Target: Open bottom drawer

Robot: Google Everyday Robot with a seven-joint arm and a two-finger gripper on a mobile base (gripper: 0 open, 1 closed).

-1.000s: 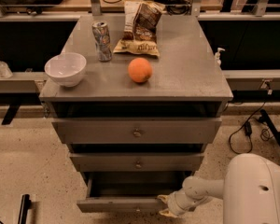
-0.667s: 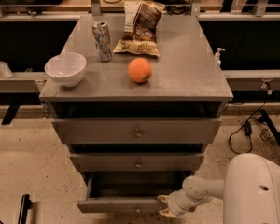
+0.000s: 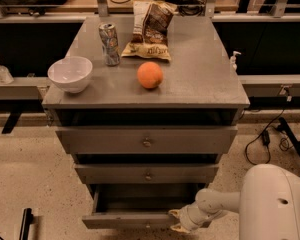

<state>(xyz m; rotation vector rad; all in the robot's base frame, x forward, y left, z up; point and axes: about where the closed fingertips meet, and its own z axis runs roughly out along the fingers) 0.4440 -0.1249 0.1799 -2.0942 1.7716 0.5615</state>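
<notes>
Already mostly done, with bottom drawer (image 3: pixel 127 220) pulled out toward the near side, gripper (image 3: pixel 181 223) at its right front corner, jaws opening, perhaps slightly more pull needed

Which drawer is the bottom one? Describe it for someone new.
Start at the grey metal cabinet carrying the orange. The bottom drawer is the lowest of three fronts. It alone is pulled open, with the gripper at its right end.
</notes>
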